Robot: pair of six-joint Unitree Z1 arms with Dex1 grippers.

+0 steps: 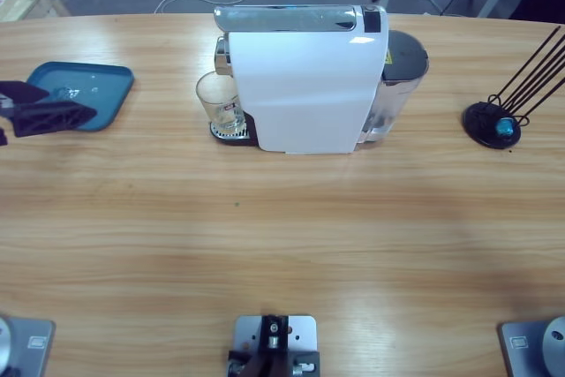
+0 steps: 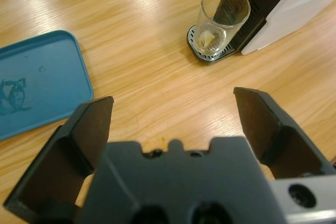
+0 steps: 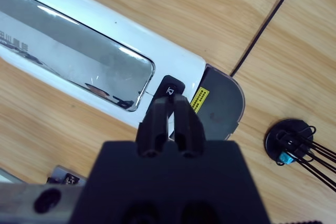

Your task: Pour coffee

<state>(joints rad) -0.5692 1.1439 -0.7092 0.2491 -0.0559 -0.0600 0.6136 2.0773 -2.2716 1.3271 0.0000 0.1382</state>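
Wooden, pale-grained surface carries a white coffee machine in the high view, with a clear glass on its drip grate; whether coffee lies in the glass cannot be told from here. A teal tray sits beside the left end effector at the left edge. A black capsule holder with one blue capsule stands far right.

Left wrist view: the left end effector has its jaws spread wide, holding nothing. Ahead of it the glass appears nearly empty, only a pale patch at its base; the tray lies to its left.

Right wrist view: the right end effector has its jaws pressed nearly together, tips over the machine's black button beside the chrome lid.
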